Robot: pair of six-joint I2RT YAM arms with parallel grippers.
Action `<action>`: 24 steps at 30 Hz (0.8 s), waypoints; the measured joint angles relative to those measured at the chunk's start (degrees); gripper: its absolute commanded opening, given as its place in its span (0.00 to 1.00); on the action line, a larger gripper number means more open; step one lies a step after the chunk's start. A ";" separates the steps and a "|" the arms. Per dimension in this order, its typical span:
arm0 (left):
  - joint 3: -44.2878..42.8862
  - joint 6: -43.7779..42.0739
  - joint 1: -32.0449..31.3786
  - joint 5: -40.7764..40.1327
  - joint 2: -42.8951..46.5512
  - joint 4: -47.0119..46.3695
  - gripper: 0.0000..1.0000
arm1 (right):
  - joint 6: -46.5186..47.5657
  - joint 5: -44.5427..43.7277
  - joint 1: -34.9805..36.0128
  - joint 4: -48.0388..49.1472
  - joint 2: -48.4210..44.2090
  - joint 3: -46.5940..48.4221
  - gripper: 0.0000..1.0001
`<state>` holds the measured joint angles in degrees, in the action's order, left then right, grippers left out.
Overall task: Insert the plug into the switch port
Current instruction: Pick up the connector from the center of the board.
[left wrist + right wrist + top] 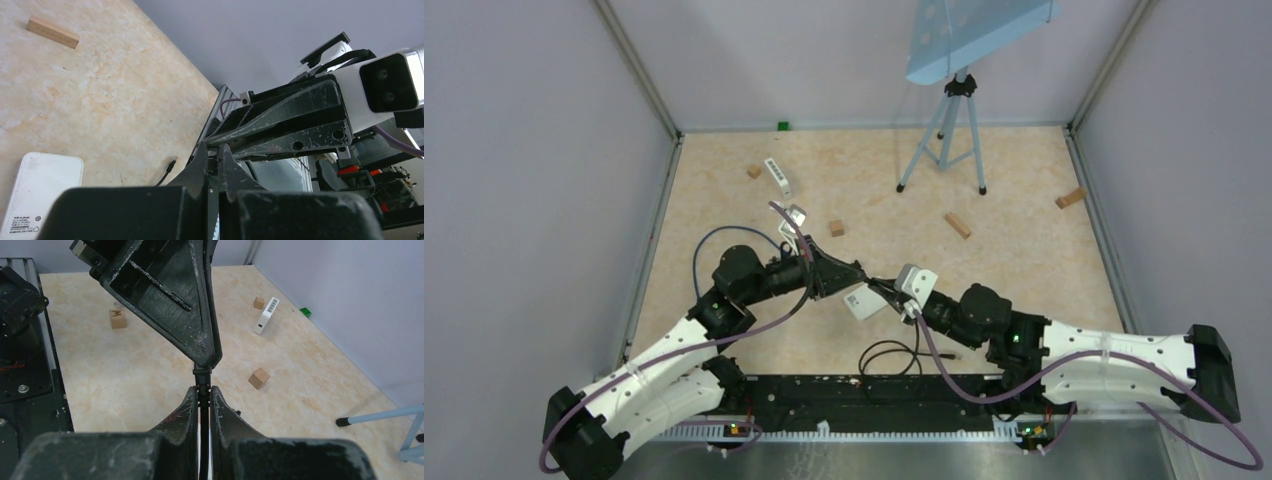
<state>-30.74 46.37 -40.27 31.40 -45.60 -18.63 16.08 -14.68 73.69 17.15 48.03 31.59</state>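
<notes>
The right claw [202, 392] is clenched on a black ribbed plug [201, 380], which lies level between its fingers. The left claw [205, 357] meets it tip to tip from the far side, also clenched, pinching the plug's other end. Both hang above the beige speckled surface [1004, 250]. The white flat switch box [861, 302] lies on the surface just below the two claws, apart from the plug. A thin black cable [889, 355] loops near the arm bases.

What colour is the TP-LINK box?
The TP-LINK box is white; the left wrist view shows it best.
</notes>
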 measured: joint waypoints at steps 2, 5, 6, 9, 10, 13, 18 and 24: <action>0.07 -0.15 0.00 0.09 0.00 -0.02 0.00 | -0.24 0.04 0.00 -0.04 0.02 0.00 0.36; 0.81 -2.21 -0.17 0.90 0.52 -0.24 0.00 | -2.34 1.09 -0.02 -0.96 -0.09 0.35 0.50; 1.38 -3.43 -0.24 1.36 1.05 -0.52 0.00 | -3.37 1.81 -0.02 -1.46 -0.17 0.63 0.52; 4.11 -8.83 -0.28 3.41 4.46 -1.99 0.00 | -6.93 4.92 -0.02 -4.66 -0.98 2.36 0.53; 5.14 -10.95 -0.28 4.00 6.16 -2.62 0.00 | -8.35 6.40 -0.02 -6.08 -1.36 3.23 0.53; 8.02 -17.55 -0.33 6.32 11.69 -5.84 0.00 | -13.05 10.93 -0.02 -9.90 -2.54 6.16 0.53; 12.72 -30.29 -0.33 14.71 19.45 -14.43 0.00 | -20.37 18.93 -0.07 -13.11 -4.02 9.11 0.53; 13.84 -42.51 -0.39 24.72 22.12 -18.75 0.00 | -24.90 29.05 -0.11 -13.62 -2.23 11.39 0.49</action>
<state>-16.91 3.86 -40.66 56.12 -23.49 -37.39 -8.82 14.37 73.58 3.53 45.80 42.98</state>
